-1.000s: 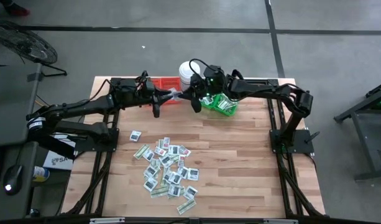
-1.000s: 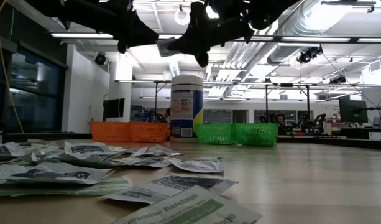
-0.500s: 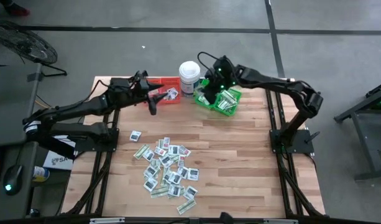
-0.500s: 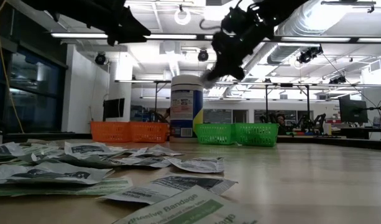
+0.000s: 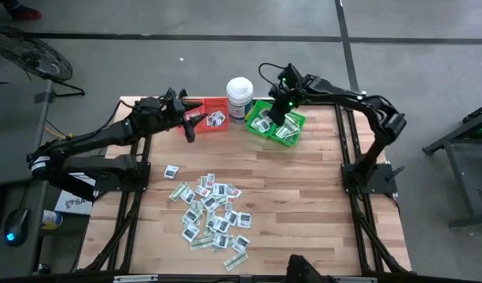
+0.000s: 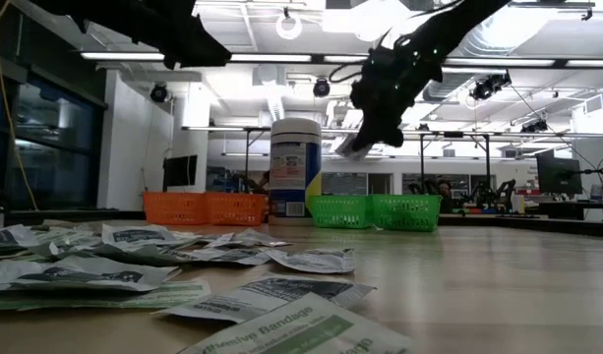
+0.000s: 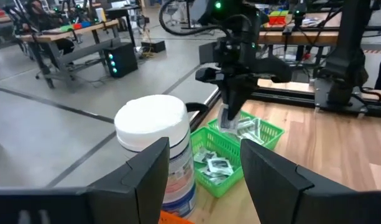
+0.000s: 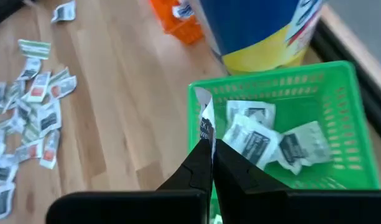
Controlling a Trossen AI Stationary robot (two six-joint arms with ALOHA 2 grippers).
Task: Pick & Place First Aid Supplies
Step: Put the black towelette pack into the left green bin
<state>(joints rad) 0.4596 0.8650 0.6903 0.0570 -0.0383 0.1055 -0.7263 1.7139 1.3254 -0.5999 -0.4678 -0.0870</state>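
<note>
Nearest the table's front edge lies the loose heap of first aid packets point(image 5: 213, 214), square white ones mixed with longer green-and-white strips, spread over the middle of the wooden table point(image 5: 303, 204). A single white packet point(image 5: 171, 170) sits a little apart at the heap's far left.

Farther back, along the far edge, stand three containers in a row: a red bin point(image 5: 215, 116) on the left with a few packets in it, a tall white tub point(image 5: 239, 97) in the middle, and a green bin point(image 5: 280, 126) on the right holding several white packets.

The left gripper point(image 5: 191, 124) hangs high over the red bin's left half, its fingers point(image 7: 146, 180) spread apart with nothing between them.

The right gripper point(image 5: 277, 110) hovers over the green bin, its fingers point(image 8: 199, 163) pinched tight on a white packet point(image 8: 206, 127) that hangs down from the tips above the bin's left rim.
</note>
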